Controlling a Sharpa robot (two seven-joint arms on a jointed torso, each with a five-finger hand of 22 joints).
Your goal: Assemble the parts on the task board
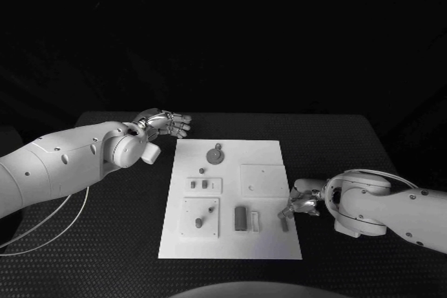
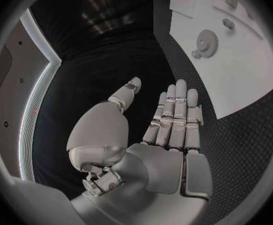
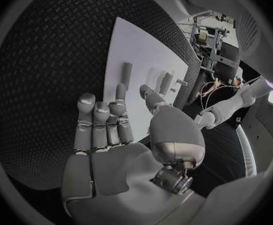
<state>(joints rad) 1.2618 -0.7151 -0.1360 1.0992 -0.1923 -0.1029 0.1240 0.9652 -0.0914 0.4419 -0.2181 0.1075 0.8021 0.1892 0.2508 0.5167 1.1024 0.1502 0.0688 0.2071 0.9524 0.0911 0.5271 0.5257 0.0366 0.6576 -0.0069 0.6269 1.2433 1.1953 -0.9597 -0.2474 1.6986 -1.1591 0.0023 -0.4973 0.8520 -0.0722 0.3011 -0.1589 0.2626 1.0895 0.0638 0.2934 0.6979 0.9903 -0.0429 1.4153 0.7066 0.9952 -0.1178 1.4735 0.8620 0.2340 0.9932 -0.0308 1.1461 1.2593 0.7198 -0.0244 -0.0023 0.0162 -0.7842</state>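
task board: white plate (image 1: 265, 246) in the middle of the black table (image 1: 112, 259), long axis running away from the robot.
parts: small grey pieces spread over the board; gear (image 1: 215, 156) at the far end, 2 small pegs (image 1: 197, 183) mid-left, two separate upright pegs on the near-left block, a dark bar (image 1: 240, 215) standing or lying near centre, cannot tell which, and a short grey peg (image 1: 284, 220) at the board's right edge.
key relation: short grey peg lies just beside the right hand, on its board side; peg's long axis runs roughly along the board's length. Right hand is much the nearer; left hand is well apart from it, off the far-left corner.
right hand: (image 1: 303, 201) at the board's right edge, fingers spread and extended toward the peg, holding nothing; contact with the peg not clear.
left hand: (image 1: 166, 123) over the table beyond the board's far-left corner, fingers straight and apart, empty.
step (judgement): early, parts look mostly loose; likely next is the right hand closing on the edge peg.
risk (judgement): peg sits at the edge, a nudge could roll it off the board.
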